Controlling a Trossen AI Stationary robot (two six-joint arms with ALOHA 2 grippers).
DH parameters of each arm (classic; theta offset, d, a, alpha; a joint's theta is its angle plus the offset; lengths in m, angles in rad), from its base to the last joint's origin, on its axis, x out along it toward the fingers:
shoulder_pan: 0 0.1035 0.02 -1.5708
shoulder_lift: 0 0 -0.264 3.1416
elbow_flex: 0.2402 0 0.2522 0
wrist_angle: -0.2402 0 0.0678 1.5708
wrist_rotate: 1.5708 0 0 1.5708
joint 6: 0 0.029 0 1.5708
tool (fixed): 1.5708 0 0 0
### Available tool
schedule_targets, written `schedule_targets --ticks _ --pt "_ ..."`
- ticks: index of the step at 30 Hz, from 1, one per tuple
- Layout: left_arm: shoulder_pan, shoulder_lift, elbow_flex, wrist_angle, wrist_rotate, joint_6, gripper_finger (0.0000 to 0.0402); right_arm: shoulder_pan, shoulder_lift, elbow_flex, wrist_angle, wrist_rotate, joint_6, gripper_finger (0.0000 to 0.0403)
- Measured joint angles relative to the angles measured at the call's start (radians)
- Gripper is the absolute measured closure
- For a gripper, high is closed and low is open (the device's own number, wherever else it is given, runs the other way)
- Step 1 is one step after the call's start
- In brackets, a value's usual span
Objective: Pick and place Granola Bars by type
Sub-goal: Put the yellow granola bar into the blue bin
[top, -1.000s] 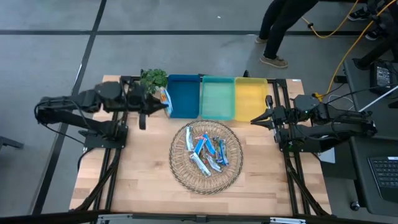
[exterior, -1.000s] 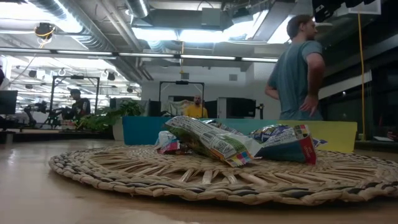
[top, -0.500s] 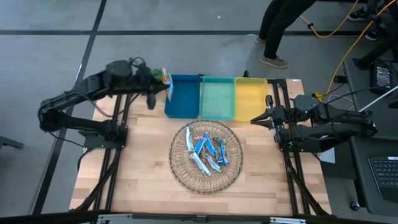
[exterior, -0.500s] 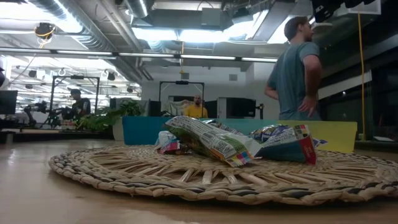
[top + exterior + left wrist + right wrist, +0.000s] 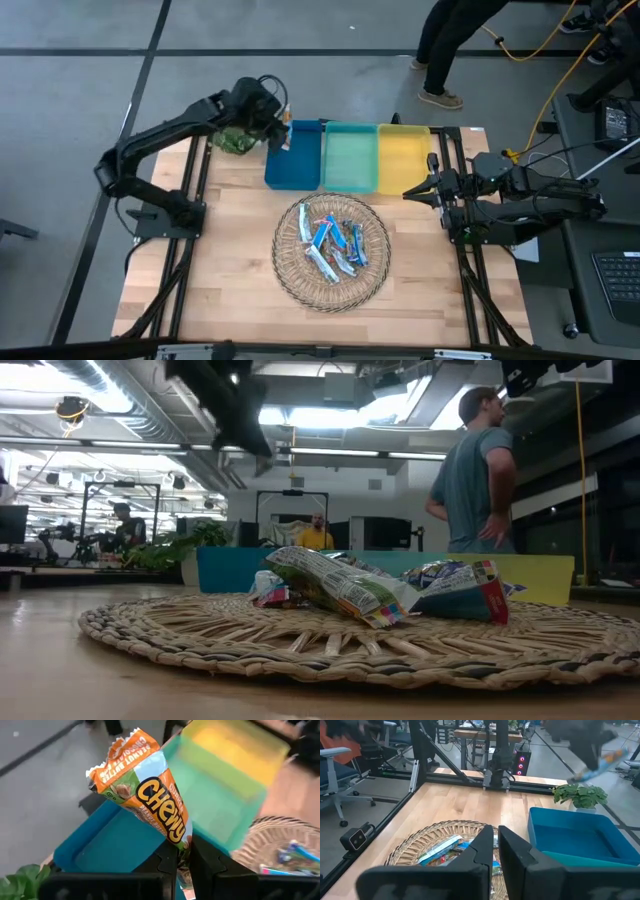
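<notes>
My left gripper (image 5: 281, 130) is raised over the far left corner of the blue bin (image 5: 296, 158) and is shut on a granola bar (image 5: 147, 790) with an orange and pale blue wrapper. The bar also shows in the right wrist view (image 5: 601, 762). Several more bars (image 5: 333, 243), mostly blue, lie in a round wicker tray (image 5: 300, 280) at mid table. My right gripper (image 5: 408, 192) waits shut and empty at the table's right side, beside the yellow bin (image 5: 403, 155). My left gripper pinches one end of the bar's wrapper (image 5: 181, 844) between its two fingers. The rest of the bar stands out past the fingertips. The bar is lifted clear, above the blue bin's left edge.
A teal bin (image 5: 350, 158) stands between the blue and yellow bins along the far edge. A green plant (image 5: 236, 141) sits at the far left, under my left arm. A person (image 5: 450, 50) stands beyond the far edge. Bare wood lies left and right of the tray.
My left gripper has come down from beside the plant and gone toward the table's right edge, over the blue bin's far left corner, still shut on the bar. The arm now shows at the top of the low view.
</notes>
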Motion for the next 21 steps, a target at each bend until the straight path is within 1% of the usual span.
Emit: schedule_targets --ticks 6,21 --pt "0.01 0.108 0.0 0.001 0.001 -0.001 0.0374 0.0 0.0 0.0 -0.001 0.0 0.002 0.037" --pt "0.01 0.322 0.0 0.001 0.002 -0.001 0.0374 0.0 0.0 0.0 -0.03 -0.003 0.003 0.037"
